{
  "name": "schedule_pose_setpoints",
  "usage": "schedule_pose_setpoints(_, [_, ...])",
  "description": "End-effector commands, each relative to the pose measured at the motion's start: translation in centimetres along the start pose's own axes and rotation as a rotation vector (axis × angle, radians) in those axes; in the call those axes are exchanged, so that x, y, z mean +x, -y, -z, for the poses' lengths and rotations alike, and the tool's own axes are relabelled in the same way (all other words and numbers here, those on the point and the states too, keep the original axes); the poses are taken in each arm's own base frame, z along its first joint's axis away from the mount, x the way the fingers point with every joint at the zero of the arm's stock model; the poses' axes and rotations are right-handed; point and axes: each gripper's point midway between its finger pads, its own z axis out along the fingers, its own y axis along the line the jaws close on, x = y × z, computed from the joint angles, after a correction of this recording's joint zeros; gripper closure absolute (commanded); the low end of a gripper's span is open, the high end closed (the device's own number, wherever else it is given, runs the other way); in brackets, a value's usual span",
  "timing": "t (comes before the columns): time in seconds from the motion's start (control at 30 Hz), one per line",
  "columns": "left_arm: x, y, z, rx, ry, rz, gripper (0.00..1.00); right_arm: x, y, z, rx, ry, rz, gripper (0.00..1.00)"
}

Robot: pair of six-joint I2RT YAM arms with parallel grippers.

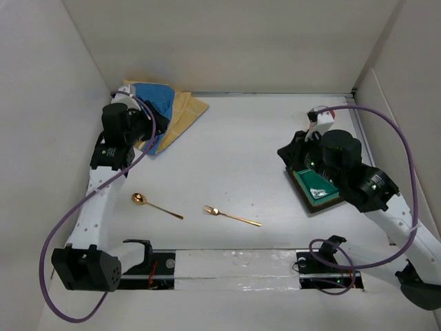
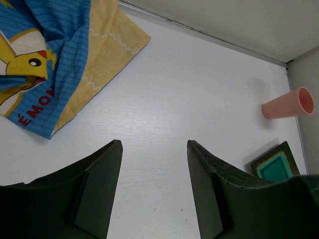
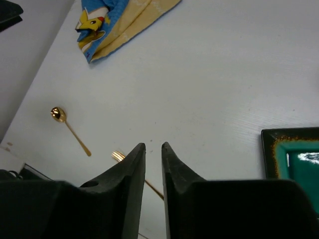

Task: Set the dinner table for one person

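Note:
The dinner table (image 1: 234, 152) is a white flat surface. A crumpled blue and yellow cartoon cloth mat (image 1: 165, 110) lies at its far left corner; it also shows in the left wrist view (image 2: 60, 59). My left gripper (image 2: 153, 144) is open and empty, just right of the mat above bare table. A green square plate (image 1: 318, 189) with a dark rim lies at the right, partly under my right arm. My right gripper (image 3: 153, 145) is shut with a thin gap and empty, above the table left of the plate (image 3: 294, 159). A gold spoon (image 1: 140, 199) and a gold fork (image 1: 231, 216) lie near the front.
A pink cup (image 2: 289, 104) stands upright near the far right wall, beyond the plate (image 2: 274, 167). White walls enclose the table on the left, back and right. Purple cables loop from both arms.

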Motion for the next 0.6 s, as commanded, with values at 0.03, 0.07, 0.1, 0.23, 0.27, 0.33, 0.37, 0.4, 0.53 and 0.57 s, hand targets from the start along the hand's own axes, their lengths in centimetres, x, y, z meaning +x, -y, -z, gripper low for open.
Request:
schedule_pose_setpoints(0.03, [-1.4, -2.5, -0.6, -0.143, 0.058, -0.002, 0.51, 0.0, -1.4, -0.6, -0.079, 0.017, -0.024, 0.99])
schedule_pose_setpoints(0.07, [-0.7, -3.8, -1.4, -0.194, 0.026, -0.007, 0.63, 0.2, -1.5, -0.8, -0.087, 0.005, -0.021, 1.0])
schedule_pose_setpoints(0.1, [-0.2, -4.7, -1.9, -0.232, 0.008, -0.012, 0.75, 0.6, -1.6, -0.9, -0.096, -0.009, -0.016, 1.0])
schedule_pose_setpoints(0.23, [2.0, -9.4, -3.9, -0.437, -0.076, -0.038, 1.0, 0.9, -1.7, -1.2, -0.106, -0.009, -0.003, 1.0])
schedule_pose_setpoints(0.27, [3.2, -10.5, -4.7, -0.471, -0.115, -0.042, 1.0, 0.9, -1.5, -1.4, -0.101, -0.007, -0.003, 1.0])
schedule_pose_setpoints(0.33, [3.8, -11.4, -5.5, -0.498, -0.137, -0.061, 0.96, 1.1, -1.7, -1.4, -0.115, -0.016, 0.006, 1.0])
schedule_pose_setpoints(0.37, [4.3, -12.0, -6.3, -0.507, -0.155, -0.07, 0.78, 1.3, -1.7, -1.5, -0.118, -0.02, 0.005, 1.0])
schedule_pose_setpoints(0.4, [4.6, -12.3, -6.7, -0.51, -0.169, -0.084, 0.69, 1.4, -1.8, -1.6, -0.122, -0.023, 0.006, 1.0])
schedule_pose_setpoints(0.53, [5.8, -13.2, -8.8, -0.519, -0.211, -0.121, 0.5, 1.9, -1.4, -1.9, -0.107, -0.04, 0.012, 0.99])
schedule_pose_setpoints(0.57, [6.6, -13.5, -9.6, -0.53, -0.237, -0.131, 0.47, 2.1, -1.4, -2.0, -0.106, -0.043, 0.012, 0.84])
